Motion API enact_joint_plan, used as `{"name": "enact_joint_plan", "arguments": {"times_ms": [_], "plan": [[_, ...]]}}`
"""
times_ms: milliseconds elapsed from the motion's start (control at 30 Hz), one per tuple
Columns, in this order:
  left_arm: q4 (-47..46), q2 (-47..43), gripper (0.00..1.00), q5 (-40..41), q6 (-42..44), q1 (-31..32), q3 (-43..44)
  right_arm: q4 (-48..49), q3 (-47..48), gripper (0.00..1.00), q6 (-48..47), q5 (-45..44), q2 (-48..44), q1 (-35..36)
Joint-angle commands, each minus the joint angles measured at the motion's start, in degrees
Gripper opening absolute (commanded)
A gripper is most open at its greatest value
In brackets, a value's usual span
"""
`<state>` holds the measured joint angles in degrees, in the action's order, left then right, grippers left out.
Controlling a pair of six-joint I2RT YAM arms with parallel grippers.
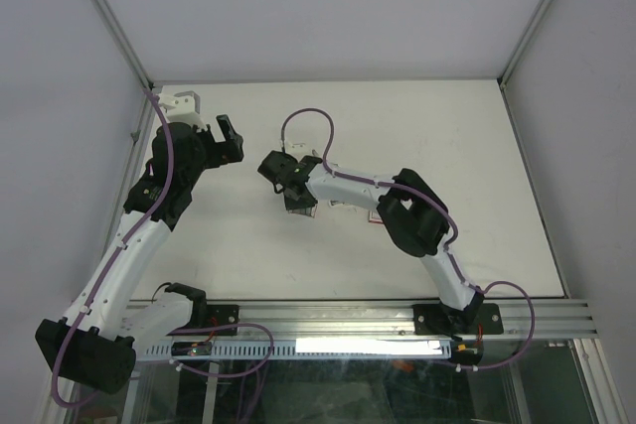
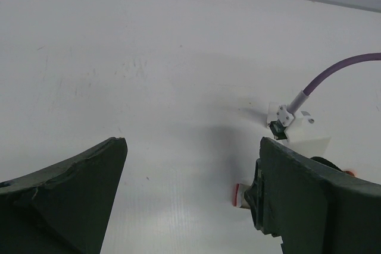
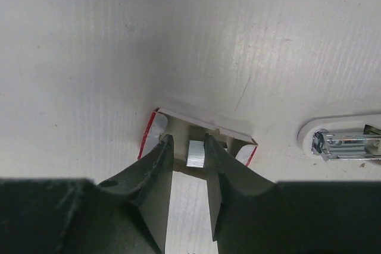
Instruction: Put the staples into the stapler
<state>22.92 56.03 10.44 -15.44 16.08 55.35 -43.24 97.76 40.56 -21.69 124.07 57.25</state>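
In the right wrist view a small red-and-white box (image 3: 156, 128) lies open on the table with a silvery strip of staples (image 3: 196, 153) inside. My right gripper (image 3: 188, 141) reaches into the box, one finger on each side of the strip. The jaws are slightly apart: a narrow gap shows on the left, while the right finger is at the strip's edge. The stapler (image 3: 342, 141), pale with shiny metal parts, lies just right of the box. My left gripper (image 2: 193, 171) hangs wide open over bare table, left of the box (image 2: 239, 193).
The white table (image 1: 447, 146) has walls at the back and on both sides. The right arm's wrist (image 2: 292, 126) and purple cable (image 2: 333, 75) are close to my left gripper's right finger. In the top view the right arm (image 1: 348, 186) hides part of the box.
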Motion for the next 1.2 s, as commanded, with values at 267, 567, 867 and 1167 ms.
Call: {"name": "enact_joint_plan", "arguments": {"times_ms": [267,567,867,1167], "plan": [[-2.70,-0.22,0.99,-0.69,1.11,0.01,-0.04,-1.07,2.86,0.31,0.58,-2.01,0.61,0.15],[-2.68,-0.22,0.99,-0.79,1.04,0.01,-0.13,-1.08,2.98,0.34,0.20,-2.37,-0.15,0.14],[-2.79,-0.31,0.99,-1.11,1.03,0.04,-0.23,-0.89,3.64,0.36,-0.50,-2.30,-0.47,0.14],[-2.79,-0.57,0.99,-1.14,1.03,0.07,-0.16,-1.39,3.58,0.34,-0.31,-1.78,1.31,-0.03]]}}
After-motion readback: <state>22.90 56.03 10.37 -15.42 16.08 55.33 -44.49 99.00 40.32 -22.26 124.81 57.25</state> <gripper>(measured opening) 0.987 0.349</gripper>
